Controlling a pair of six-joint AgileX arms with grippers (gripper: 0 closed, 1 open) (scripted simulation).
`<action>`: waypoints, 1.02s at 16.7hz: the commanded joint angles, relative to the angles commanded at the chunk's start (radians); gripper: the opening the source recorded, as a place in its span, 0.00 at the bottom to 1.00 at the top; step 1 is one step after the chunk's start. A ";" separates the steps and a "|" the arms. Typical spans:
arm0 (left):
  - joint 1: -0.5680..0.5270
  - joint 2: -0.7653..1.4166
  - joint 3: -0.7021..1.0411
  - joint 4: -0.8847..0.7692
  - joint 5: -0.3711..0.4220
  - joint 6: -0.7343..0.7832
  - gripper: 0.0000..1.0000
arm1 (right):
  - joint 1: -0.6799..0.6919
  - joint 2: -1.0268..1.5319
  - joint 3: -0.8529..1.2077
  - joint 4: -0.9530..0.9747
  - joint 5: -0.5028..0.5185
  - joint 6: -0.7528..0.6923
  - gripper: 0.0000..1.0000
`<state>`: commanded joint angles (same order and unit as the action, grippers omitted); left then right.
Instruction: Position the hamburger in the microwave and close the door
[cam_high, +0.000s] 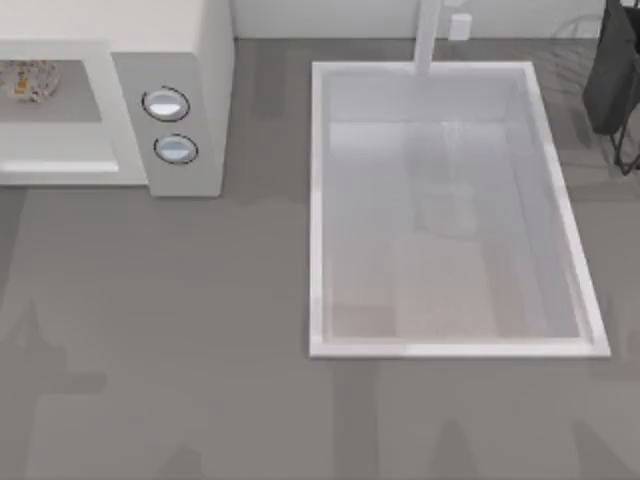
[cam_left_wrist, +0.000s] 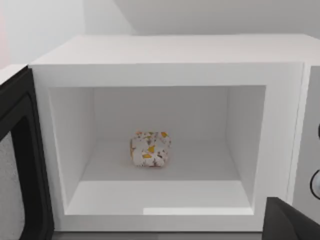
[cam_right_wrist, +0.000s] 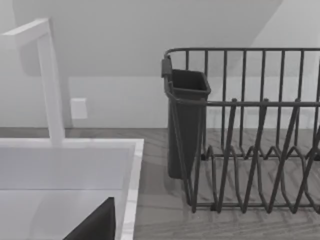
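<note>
Left wrist view shows, nearest, a dark corner of the left pincer, whose grip I cannot tell, then the door swung open at the left, stiff and probably best pushed by its outer edge, and farther back the small, likely soft hamburger resting mid-floor inside the microwave.

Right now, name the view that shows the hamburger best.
The left wrist view: it looks straight into the open microwave, the hamburger sitting on its floor. The top view catches it at the left edge.
</note>
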<state>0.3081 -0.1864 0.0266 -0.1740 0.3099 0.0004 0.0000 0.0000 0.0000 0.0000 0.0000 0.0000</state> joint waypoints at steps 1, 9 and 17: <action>-0.023 0.023 0.001 0.022 -0.024 0.001 0.00 | 0.000 0.000 0.000 0.000 0.000 0.000 1.00; -0.068 0.072 0.001 0.069 -0.071 0.003 0.00 | 0.000 0.000 0.000 0.000 0.000 0.000 1.00; 0.092 0.345 0.014 0.325 0.090 0.002 0.00 | 0.000 0.000 0.000 0.000 0.000 0.000 1.00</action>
<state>0.3999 0.1583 0.0406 0.1513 0.4004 0.0021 0.0000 0.0000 0.0000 0.0000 0.0000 0.0000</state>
